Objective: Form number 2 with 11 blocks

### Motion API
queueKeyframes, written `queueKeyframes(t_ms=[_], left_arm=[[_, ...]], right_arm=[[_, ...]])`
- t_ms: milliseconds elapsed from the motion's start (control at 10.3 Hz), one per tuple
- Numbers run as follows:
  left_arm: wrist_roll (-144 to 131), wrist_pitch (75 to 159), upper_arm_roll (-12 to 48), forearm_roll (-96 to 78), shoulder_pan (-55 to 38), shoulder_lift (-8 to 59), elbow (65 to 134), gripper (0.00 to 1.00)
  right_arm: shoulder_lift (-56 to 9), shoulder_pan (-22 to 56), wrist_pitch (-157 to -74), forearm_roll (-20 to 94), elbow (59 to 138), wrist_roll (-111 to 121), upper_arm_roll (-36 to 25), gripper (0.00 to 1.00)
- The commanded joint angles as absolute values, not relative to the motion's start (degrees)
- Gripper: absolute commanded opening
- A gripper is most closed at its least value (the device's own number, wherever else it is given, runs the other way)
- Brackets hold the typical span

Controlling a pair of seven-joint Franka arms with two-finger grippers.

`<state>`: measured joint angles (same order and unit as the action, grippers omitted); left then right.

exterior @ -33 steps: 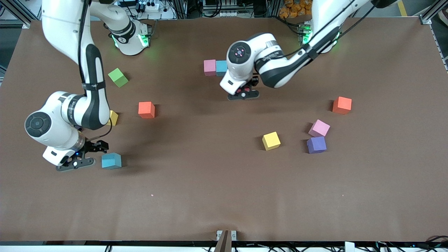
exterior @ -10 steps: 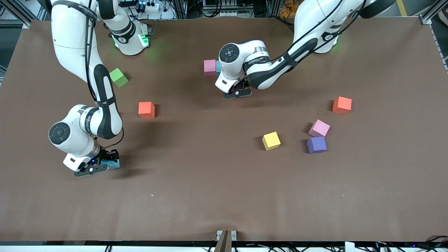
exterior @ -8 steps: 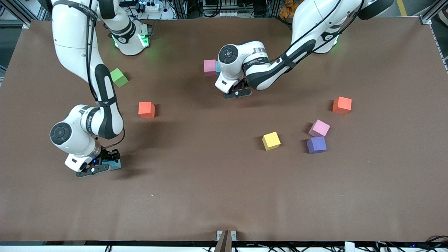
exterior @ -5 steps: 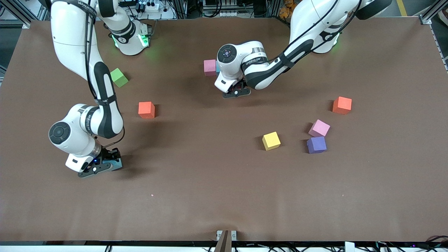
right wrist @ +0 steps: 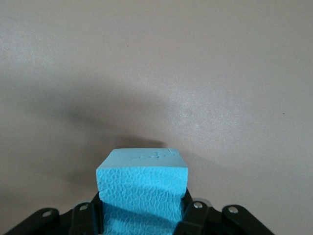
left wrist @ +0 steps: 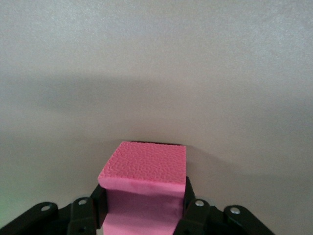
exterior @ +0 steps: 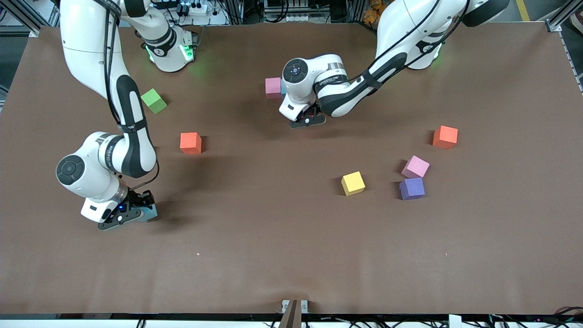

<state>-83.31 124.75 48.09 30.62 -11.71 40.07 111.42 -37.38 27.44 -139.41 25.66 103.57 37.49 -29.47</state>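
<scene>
**Both arms gripping blocks, digit barely started**

A pink block (exterior: 273, 87) sits upper centre of the frame, a blue one peeking out beside it under the left arm. The left gripper (exterior: 309, 119) clamps a pink cube (left wrist: 143, 188) in its fingers there. Lower left, the right gripper (exterior: 132, 213) squeezes a blue cube (right wrist: 142, 193). Loose blocks (exterior: 412, 178) scatter mid-right. The brown surface (exterior: 291, 255) lies open along the lower edge.
</scene>
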Motion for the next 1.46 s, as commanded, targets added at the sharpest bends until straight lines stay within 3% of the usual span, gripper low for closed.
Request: queueKeyframes(t_ms=[0, 195, 292, 390, 487, 974, 1363], left_arm=[[-85.08, 125.86, 47.72, 32.61, -12.39, 40.52, 111.36, 0.32], [-85.08, 125.77, 47.20, 32.61, -13.18, 40.78, 111.36, 0.33], [-85.08, 125.77, 47.02, 32.61, -13.36, 40.78, 111.36, 0.41], [-85.17, 125.77, 46.67, 32.61, -13.36, 40.78, 111.36, 0.59], [-85.34, 125.68, 46.58, 32.52, -13.19, 40.69, 111.36, 1.00], [-85.34, 125.07, 47.02, 31.47, -10.90, 38.24, 109.69, 1.00], [-84.90, 124.28, 47.72, 24.79, -8.80, 33.68, 105.04, 1.00]], right_arm=[[-35.42, 27.07, -139.39, 26.02, 105.38, 38.94, -29.09, 0.34], [-35.42, 27.07, -139.39, 26.02, 105.29, 38.94, -29.09, 0.35], [-35.42, 27.07, -139.39, 26.02, 105.29, 38.94, -29.09, 0.35], [-35.42, 27.07, -139.39, 26.02, 105.29, 39.02, -29.09, 0.35], [-35.42, 27.07, -139.39, 26.02, 105.29, 39.02, -29.09, 0.35], [-35.25, 27.24, -139.39, 26.02, 105.29, 40.68, -29.09, 0.35], [-29.81, 28.81, -138.43, 26.02, 108.36, 52.98, -29.00, 0.35]])
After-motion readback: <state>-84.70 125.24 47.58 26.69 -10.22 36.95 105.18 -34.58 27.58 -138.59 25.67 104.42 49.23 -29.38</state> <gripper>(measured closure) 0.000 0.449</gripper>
